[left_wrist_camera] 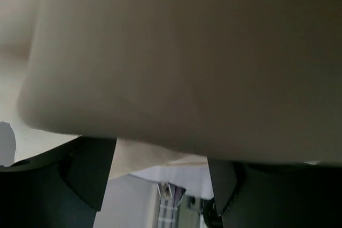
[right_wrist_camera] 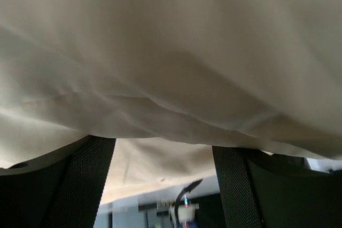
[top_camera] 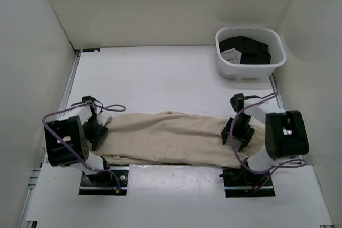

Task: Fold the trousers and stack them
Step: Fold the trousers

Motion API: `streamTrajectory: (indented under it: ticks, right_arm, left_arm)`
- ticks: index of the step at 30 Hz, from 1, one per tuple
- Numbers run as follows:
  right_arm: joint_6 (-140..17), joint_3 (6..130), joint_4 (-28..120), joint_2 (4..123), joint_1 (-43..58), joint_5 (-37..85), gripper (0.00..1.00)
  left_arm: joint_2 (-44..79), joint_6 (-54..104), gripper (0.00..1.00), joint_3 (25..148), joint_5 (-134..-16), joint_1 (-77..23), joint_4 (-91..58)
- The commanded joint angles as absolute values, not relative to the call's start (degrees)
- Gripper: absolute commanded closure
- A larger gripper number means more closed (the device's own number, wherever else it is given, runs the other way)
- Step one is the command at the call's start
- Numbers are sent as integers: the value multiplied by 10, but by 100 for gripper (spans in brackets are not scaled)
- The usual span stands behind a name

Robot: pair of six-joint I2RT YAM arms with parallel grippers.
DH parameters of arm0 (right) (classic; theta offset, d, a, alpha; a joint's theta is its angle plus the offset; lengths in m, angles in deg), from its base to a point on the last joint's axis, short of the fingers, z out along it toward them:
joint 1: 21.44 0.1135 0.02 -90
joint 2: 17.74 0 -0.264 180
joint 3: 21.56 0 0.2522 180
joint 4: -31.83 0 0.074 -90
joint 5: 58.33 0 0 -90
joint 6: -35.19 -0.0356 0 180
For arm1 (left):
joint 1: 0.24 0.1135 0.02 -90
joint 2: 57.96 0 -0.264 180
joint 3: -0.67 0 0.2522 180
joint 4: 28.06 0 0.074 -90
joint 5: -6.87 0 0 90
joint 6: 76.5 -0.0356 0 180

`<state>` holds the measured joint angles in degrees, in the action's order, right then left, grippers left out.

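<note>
The trousers [top_camera: 171,137] lie as one long tan band across the near edge of the table [top_camera: 160,73], stretched between the two arm bases. The likely trouble is at the ends: both sets of fingers rest on the cloth, so lifting either arm away carelessly could snag a layer and drag the fold open or skew it, and a loose end might slide off the near edge. The left gripper [top_camera: 99,126] sits at the left end with its fingers [left_wrist_camera: 88,177] spread wide, fabric under them but not pinched. The right gripper [top_camera: 238,132] is spread as wide at the right end, pinching nothing. Far right, a white basket [top_camera: 222,60] holds black clothes [top_camera: 248,49]
</note>
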<state>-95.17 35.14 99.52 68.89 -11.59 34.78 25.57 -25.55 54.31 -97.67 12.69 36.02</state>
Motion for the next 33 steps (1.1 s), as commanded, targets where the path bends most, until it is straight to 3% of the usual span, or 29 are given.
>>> streamTrajectory:
  ticks: [1,9,12,18,26,33]
  right_arm:
    - [-973,414,901,772,-125,377,23]
    - [-973,598,911,911,-182,369,23]
    - [-957,654,935,936,-182,369,23]
    - [-872,731,964,900,-177,311,12]
    - [-866,651,1056,727,-217,355,6]
    - [-885,501,1003,701,-236,335,7]
  left_arm:
    - [306,-215,24,588,-990,127,267]
    - [462,-175,27,772,-1004,97,234]
    - [474,-169,27,805,-1018,82,245]
    - [435,-180,19,799,-1034,82,274]
    - [296,-202,9,782,-1040,153,312]
    - [285,-263,7,700,-1080,215,266]
